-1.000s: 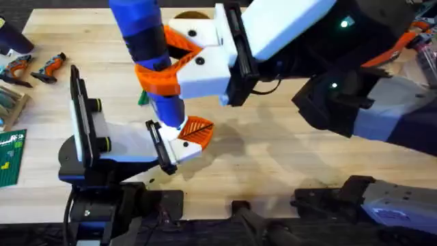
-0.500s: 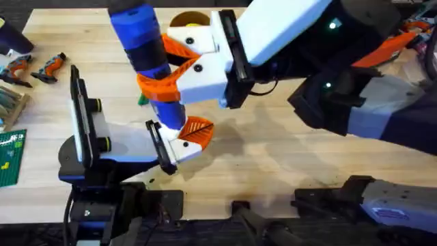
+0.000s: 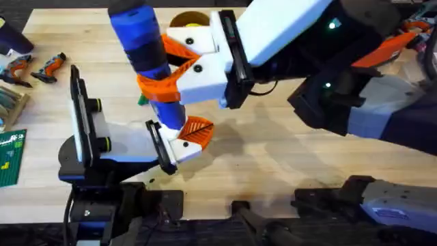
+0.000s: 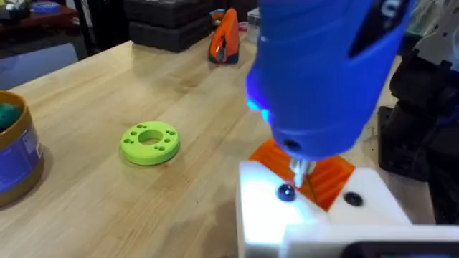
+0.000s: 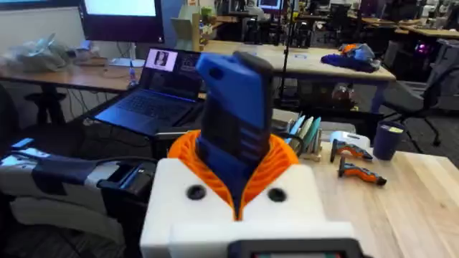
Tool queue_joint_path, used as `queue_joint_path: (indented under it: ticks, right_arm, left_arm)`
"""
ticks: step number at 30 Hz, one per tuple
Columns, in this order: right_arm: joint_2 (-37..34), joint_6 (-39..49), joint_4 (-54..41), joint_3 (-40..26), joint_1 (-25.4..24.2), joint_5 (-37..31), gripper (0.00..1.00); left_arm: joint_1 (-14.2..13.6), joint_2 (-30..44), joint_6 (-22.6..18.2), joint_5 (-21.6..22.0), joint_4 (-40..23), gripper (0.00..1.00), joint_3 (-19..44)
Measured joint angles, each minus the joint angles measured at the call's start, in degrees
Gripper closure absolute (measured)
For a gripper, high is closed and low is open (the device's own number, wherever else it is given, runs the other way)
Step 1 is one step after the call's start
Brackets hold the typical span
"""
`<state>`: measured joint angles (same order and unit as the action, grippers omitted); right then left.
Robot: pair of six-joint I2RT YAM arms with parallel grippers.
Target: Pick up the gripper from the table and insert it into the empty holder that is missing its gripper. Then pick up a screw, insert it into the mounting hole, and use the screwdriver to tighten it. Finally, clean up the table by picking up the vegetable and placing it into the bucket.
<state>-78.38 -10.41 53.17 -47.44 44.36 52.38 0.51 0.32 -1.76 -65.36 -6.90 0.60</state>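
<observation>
glossy blue plastic screwdriver [image 4: 323, 72] (thin metal tip) — matt white plastic holder [image 4: 315, 215] — pale wood-grain table [image 3: 287, 147].

Bucket [image 4: 14, 161]: we see it cut off by the left wrist picture's edge; overhead, the right gripper [image 3: 167, 68] hides most of it. Screwdriver [image 4: 323, 72]: upper body cropped, tip partly hidden where it meets the holder [image 4: 315, 215]. Screw: too small to make out.

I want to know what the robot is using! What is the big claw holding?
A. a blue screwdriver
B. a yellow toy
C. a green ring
A. The right claw is shut on the blue screwdriver, whose metal tip points down at the white holder beside the orange gripper piece.
</observation>
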Motion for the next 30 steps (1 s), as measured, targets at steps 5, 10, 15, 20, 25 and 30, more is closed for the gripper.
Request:
queue_joint_path:
  ticks: [5,10,15,20,25,30]
  right_arm:
    - [0.0,0.2,0.0,0.0,0.0,0.0,0.975]
    - [0.0,0.6,0.0,0.0,0.0,0.0,0.975]
    - [-0.3,0.6,0.2,0.0,0.0,-0.3,0.975]
    - [-1.1,0.6,0.1,0.0,0.0,-0.5,0.975]
    - [-1.1,0.8,0.2,0.0,0.4,-0.5,0.975]
    - [-1.1,1.1,0.2,0.0,0.5,-0.5,0.975]
  left_arm:
    - [0.0,0.0,0.0,0.0,0.0,0.996,0.0]
    - [0.0,0.0,0.0,0.0,0.0,0.996,0.0]
    - [0.0,0.0,0.0,0.0,0.0,0.996,0.0]
    - [0.0,0.0,0.0,0.0,0.0,0.996,0.0]
    - [0.0,0.0,0.0,0.0,0.0,0.996,0.0]
    - [0.0,0.0,0.0,0.0,0.0,0.996,0.0]
